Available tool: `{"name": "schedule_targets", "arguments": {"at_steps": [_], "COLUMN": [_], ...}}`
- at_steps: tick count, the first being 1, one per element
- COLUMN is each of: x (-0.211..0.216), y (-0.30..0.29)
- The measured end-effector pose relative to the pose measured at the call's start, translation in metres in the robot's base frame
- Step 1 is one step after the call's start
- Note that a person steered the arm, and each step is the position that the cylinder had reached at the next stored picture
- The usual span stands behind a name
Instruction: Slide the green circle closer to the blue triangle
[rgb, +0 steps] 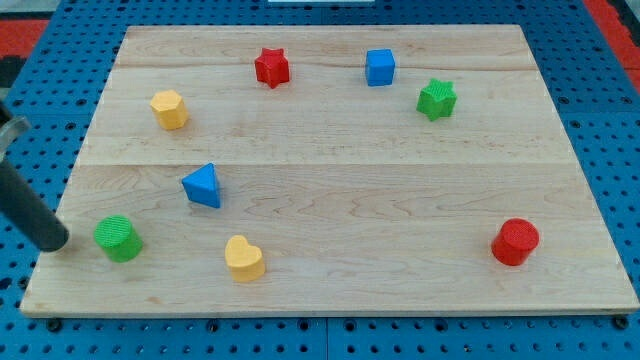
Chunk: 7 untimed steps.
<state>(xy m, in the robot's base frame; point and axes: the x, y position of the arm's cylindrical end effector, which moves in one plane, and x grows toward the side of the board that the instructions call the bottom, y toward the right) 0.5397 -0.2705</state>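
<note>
Camera view. The pale wooden plank worktop (330, 170) carries eight small plastic blocks. Landmark: the green circle, a ribbed round block (118, 238), lying near the worktop's lower-left corner in the view.

The dark rod enters from the view's left edge, and my tip (58, 243) rests just left of the green circle, close beside it; contact cannot be confirmed. The arm carries no hand, so nothing is held.

Up and right of the green circle, a short way off, sits the blue triangle (203, 186). Right of the circle and slightly lower lies the yellow heart (244, 258). Above it, well apart, sits the yellow hexagon (169, 108). Far up and right are the red star (271, 67), blue cube (380, 67) and green star (436, 99). Far right lies the red cylinder (515, 241).
</note>
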Motion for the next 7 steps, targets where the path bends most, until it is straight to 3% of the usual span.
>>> {"name": "schedule_targets", "arguments": {"at_steps": [1,2,3,4,5,7], "x": [-0.005,0.046,0.059,0.031,-0.014,-0.011], "y": [0.037,-0.001,0.048,0.092,0.087,0.092]}}
